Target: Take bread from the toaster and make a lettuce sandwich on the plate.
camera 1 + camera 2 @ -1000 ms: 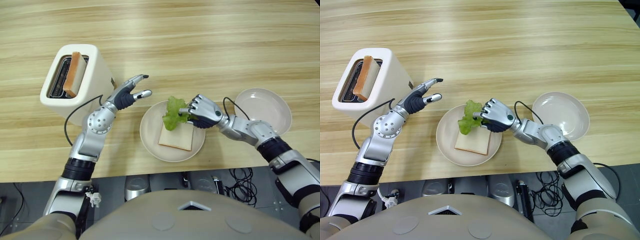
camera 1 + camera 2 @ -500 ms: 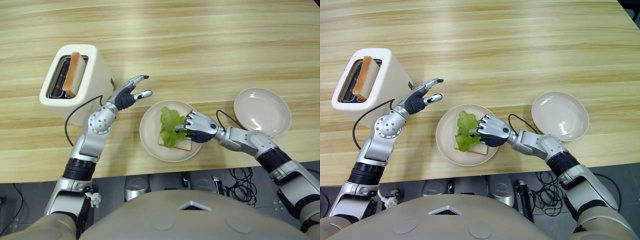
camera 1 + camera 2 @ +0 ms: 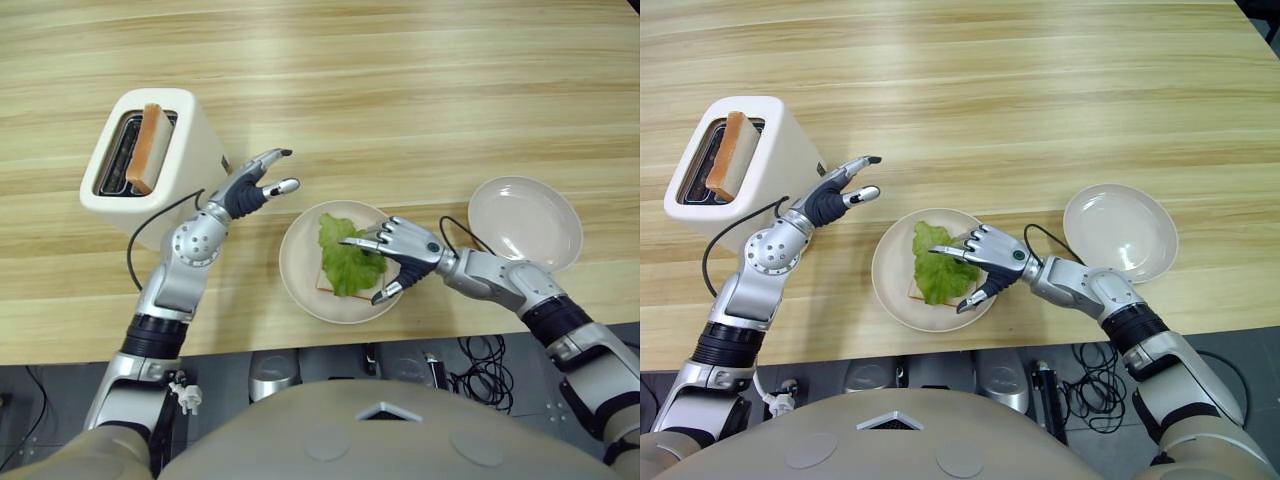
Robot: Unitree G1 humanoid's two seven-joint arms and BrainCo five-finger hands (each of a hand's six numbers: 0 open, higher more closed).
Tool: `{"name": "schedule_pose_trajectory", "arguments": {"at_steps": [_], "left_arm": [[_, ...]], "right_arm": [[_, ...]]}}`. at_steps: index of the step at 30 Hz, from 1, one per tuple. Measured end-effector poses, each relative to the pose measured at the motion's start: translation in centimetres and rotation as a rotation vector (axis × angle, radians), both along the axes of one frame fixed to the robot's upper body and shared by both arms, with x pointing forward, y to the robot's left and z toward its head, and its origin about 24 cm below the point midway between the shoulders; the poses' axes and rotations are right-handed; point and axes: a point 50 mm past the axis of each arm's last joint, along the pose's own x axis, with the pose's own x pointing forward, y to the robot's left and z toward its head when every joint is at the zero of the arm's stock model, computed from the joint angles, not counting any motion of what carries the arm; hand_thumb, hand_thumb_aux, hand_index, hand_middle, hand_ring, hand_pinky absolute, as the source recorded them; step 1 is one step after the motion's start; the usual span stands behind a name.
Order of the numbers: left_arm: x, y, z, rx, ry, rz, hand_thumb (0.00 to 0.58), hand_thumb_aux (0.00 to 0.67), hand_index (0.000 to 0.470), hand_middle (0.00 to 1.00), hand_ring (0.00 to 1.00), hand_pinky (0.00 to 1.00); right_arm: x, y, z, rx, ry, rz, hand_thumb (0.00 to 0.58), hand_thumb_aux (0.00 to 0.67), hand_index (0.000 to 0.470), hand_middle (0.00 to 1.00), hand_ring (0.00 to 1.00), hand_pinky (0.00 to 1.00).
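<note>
A cream toaster (image 3: pixel 160 165) stands at the left with one slice of bread (image 3: pixel 146 147) upright in its slot. On the beige plate (image 3: pixel 300 280) in front of me lies a bread slice (image 3: pixel 325 284), mostly covered by a green lettuce leaf (image 3: pixel 343 260). My right hand (image 3: pixel 397 255) hovers over the plate's right side with fingers spread, just above the lettuce and holding nothing. Between the toaster and the plate my left hand (image 3: pixel 250 188) is raised, fingers extended and empty.
A second, empty beige plate (image 3: pixel 526 222) sits to the right of the sandwich plate. A black cable (image 3: pixel 150 225) loops from my left wrist to my left forearm. Bare wooden tabletop stretches across the far side.
My right hand lowered the lettuce onto the bread slice, then let go and spread its fingers. The left hand shifted only slightly.
</note>
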Motion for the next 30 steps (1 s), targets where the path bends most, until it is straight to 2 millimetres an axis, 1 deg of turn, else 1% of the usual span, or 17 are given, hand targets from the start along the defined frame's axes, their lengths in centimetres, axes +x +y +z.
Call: {"name": "schedule_pose_trajectory", "arguments": {"at_steps": [6, 8, 10, 13, 16, 18, 21, 23, 25, 26, 30], "left_arm": [[0.1, 0.6, 0.4, 0.001, -0.020, 0.017, 0.000, 0.000, 0.000, 0.00, 0.00, 0.00], [0.1, 0.7, 0.5, 0.001, -0.024, 0.024, 0.000, 0.000, 0.000, 0.00, 0.00, 0.00], [-0.2, 0.6, 0.7, -0.003, -0.038, 0.021, 0.000, 0.000, 0.000, 0.00, 0.00, 0.00], [-0.7, -0.1, 1.9, -0.023, -0.094, 0.000, 0.000, 0.000, 0.000, 0.00, 0.00, 0.00], [-1.1, -0.3, 2.4, -0.030, -0.125, -0.001, 0.000, 0.000, 0.000, 0.00, 0.00, 0.00], [-1.3, 0.0, 2.7, -0.029, -0.142, 0.021, 0.000, 0.000, 0.000, 0.00, 0.00, 0.00], [-1.9, 0.8, 4.2, 0.002, -0.231, 0.075, 0.000, 0.000, 0.000, 0.00, 0.00, 0.00], [-2.1, 1.6, 5.6, 0.033, -0.307, 0.123, 0.000, 0.000, 0.000, 0.00, 0.00, 0.00], [-2.2, 3.2, 6.7, 0.093, -0.366, 0.200, 0.000, 0.000, 0.000, 0.00, 0.00, 0.00], [-2.4, 4.5, 7.1, 0.128, -0.388, 0.260, 0.000, 0.000, 0.000, 0.00, 0.00, 0.00], [-3.3, 7.9, 7.7, 0.266, -0.436, 0.432, 0.000, 0.000, 0.000, 0.00, 0.00, 0.00]], "right_arm": [[-0.6, 0.5, 1.2, 0.019, 0.003, 0.031, 0.000, 0.000, 0.000, 0.00, 0.00, 0.00], [-0.5, 0.5, 1.8, 0.030, -0.008, 0.026, 0.000, 0.000, 0.000, 0.00, 0.00, 0.00], [-0.1, 0.3, 2.5, 0.042, -0.032, 0.006, 0.000, 0.000, 0.000, 0.00, 0.00, 0.00], [1.3, 0.0, 3.8, 0.066, -0.095, -0.049, 0.000, 0.000, 0.000, 0.00, 0.00, 0.00], [2.2, 0.0, 4.9, 0.112, -0.139, -0.090, 0.000, 0.000, 0.000, 0.00, 0.00, 0.00], [2.5, 0.2, 5.4, 0.147, -0.153, -0.102, 0.000, 0.000, 0.000, 0.00, 0.00, 0.00], [3.1, -0.2, 5.7, 0.198, -0.160, -0.149, 0.000, 0.000, 0.000, 0.00, 0.00, 0.00], [3.5, -0.5, 5.8, 0.231, -0.155, -0.185, 0.000, 0.000, 0.000, 0.00, 0.00, 0.00], [3.8, -1.1, 6.0, 0.256, -0.157, -0.222, 0.000, 0.000, 0.000, 0.00, 0.00, 0.00], [3.9, -1.3, 6.2, 0.264, -0.163, -0.234, 0.000, 0.000, 0.000, 0.00, 0.00, 0.00], [4.1, -1.6, 6.1, 0.273, -0.159, -0.258, 0.000, 0.000, 0.000, 0.00, 0.00, 0.00]]}}
